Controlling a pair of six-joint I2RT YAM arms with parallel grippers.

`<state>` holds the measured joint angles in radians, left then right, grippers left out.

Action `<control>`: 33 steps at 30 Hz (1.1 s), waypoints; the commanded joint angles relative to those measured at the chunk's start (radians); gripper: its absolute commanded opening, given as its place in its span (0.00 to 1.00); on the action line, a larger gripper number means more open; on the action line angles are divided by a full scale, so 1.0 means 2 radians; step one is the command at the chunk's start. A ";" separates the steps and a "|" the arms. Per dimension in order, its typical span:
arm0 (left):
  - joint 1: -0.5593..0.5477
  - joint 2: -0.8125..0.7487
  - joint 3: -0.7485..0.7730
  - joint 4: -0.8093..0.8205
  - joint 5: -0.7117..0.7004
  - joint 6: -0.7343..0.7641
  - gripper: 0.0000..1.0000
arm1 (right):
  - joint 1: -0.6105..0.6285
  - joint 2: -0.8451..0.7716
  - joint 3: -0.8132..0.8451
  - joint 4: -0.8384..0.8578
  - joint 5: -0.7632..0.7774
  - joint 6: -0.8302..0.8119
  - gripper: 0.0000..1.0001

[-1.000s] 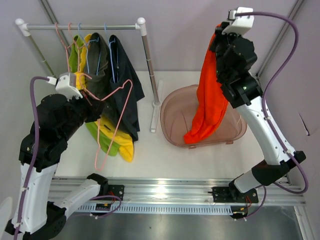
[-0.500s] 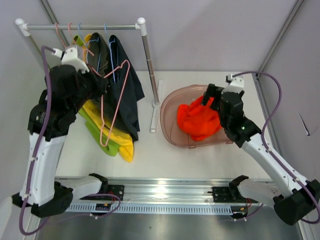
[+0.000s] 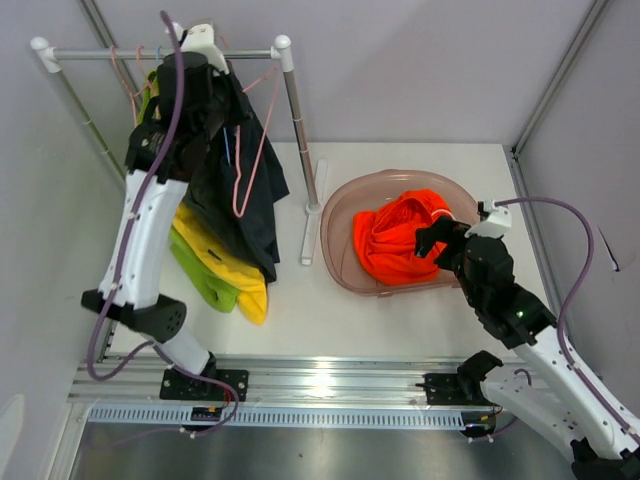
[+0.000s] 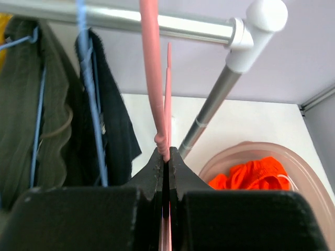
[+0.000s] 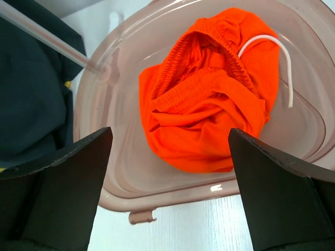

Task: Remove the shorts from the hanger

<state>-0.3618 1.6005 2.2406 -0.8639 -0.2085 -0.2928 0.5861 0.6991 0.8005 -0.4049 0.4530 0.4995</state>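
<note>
Up close, the left fingers (image 4: 157,170) are pinched shut on the wire of a bare pink hanger (image 4: 151,78). They hold it high, just below the rail (image 4: 178,26) of a clothes rack; whether its hook sits on the rail cannot be told. The right fingers (image 5: 57,183) are spread wide and hold nothing, hovering above the near rim of a translucent pinkish tub (image 5: 112,99).

In the tub lie the orange shorts (image 5: 204,104), crumpled in a heap (waistband uppermost), with a white drawstring (image 5: 277,52) looping out.

The other shorts hang on the rack at the back left of the worktop (image 3: 400,320). The black shorts (image 3: 255,190) are nearest the rack's right post (image 3: 297,130), with the dark olive-grey shorts (image 4: 21,115) beside them. The yellow shorts (image 3: 240,285) and the lime green shorts (image 3: 200,275) show their lower ends below the left arm in the overhead view.

The tub sits on the right half of the worktop. Its left rim is just beside the rack's foot (image 3: 308,245) and its right rim is near the worktop's right edge. A band of worktop runs between the tub and the near edge.

Counted: five shorts, one in the tub and four on the rack; one tub; two blue hangers (image 4: 91,104) in the left wrist view; two more pink hangers (image 3: 127,90) at the rail's left end.
</note>
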 commanded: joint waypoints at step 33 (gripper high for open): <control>-0.002 0.095 0.012 0.104 0.028 0.041 0.67 | 0.016 -0.069 -0.014 -0.051 -0.030 0.013 0.99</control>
<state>-0.3641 1.8889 2.2383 -0.6601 -0.1532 -0.2062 0.6098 0.5827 0.7666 -0.4931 0.4011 0.5056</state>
